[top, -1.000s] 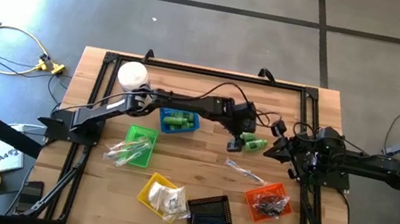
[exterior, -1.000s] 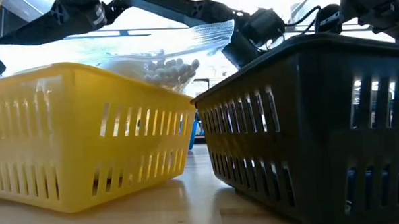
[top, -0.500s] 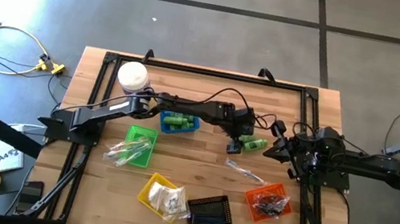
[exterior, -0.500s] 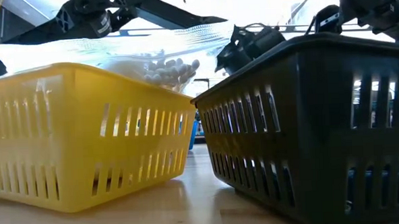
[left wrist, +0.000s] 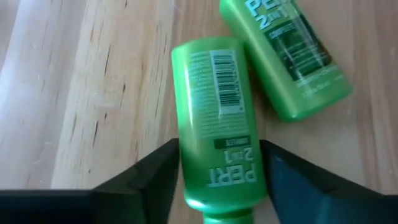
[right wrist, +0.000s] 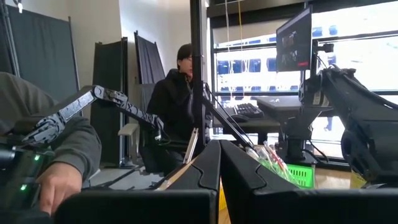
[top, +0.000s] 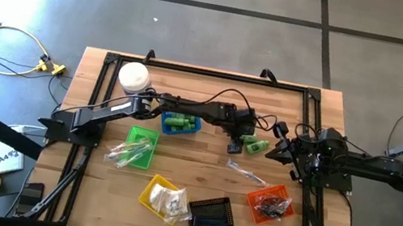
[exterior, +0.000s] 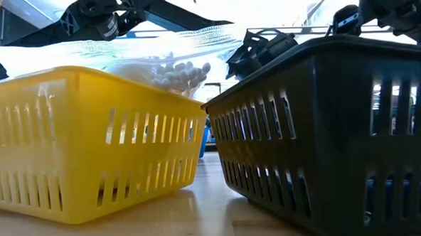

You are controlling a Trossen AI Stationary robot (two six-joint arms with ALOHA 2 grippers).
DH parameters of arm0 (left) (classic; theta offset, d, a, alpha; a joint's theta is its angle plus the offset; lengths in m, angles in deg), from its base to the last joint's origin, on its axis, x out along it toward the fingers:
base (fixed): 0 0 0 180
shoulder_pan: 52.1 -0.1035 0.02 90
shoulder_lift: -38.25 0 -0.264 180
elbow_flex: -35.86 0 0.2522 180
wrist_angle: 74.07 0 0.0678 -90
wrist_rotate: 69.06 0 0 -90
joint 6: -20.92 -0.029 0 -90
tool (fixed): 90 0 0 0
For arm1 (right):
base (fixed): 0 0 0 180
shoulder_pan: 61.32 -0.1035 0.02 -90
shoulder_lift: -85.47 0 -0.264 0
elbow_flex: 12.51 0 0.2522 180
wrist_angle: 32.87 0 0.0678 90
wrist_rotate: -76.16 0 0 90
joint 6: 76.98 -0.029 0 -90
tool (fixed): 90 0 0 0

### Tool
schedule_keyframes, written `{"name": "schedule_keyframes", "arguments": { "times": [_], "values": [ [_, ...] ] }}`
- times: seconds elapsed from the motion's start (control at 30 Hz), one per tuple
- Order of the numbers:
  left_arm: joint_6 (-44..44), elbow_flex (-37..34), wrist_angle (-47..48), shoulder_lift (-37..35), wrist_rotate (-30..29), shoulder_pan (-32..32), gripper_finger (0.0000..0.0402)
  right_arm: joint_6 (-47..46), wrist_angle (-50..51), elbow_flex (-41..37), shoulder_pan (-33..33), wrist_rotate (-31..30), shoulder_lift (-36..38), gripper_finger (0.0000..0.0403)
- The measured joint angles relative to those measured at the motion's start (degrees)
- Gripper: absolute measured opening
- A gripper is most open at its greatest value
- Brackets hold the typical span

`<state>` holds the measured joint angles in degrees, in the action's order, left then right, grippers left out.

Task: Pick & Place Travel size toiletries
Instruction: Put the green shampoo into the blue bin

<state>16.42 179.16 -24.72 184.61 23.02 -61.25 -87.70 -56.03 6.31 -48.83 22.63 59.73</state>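
Two green Pert bottles [left wrist: 214,124] lie between and just beyond the left gripper [left wrist: 217,180], whose spread fingers seemingly straddle one; close squarely across its body.

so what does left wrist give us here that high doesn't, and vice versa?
Left wrist only: the left gripper's fingers straddle one green bottle, barcode side up, apparently not clamped yet; a second green bottle lies just beyond on bare wood.

High only: the layout. Blue basket holding more green bottles, green basket, yellow basket, black basket, orange basket, the white-lidded jar, and the right gripper waiting beside the bottles.

Both: the left gripper at the two loose bottles mid-table.
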Motion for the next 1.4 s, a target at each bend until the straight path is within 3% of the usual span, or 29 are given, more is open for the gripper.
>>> {"name": "schedule_keyframes", "arguments": {
  "times": [0.17,0.57,0.83,1.4],
  "values": [
    [-0.19,0.0,-0.06,0.0,0.79,0.02,0.0153,0.02,-0.02,0.0,0.0,0.0,0.0,0.0002],
    [-0.18,0.31,1.52,-3.63,0.03,0.15,0.0152,0.0,-0.17,0.02,-0.02,0.49,0.02,0.0002],
    [-2.21,0.31,6.94,-12.42,-2.99,0.19,0.0152,-0.61,0.09,0.02,-0.02,1.88,0.56,0.0002],
    [-4.3,0.04,20.29,-38.87,-8.42,-0.29,0.0152,-1.7,0.73,0.02,-0.02,2.58,0.96,0.0003]
  ]
}}
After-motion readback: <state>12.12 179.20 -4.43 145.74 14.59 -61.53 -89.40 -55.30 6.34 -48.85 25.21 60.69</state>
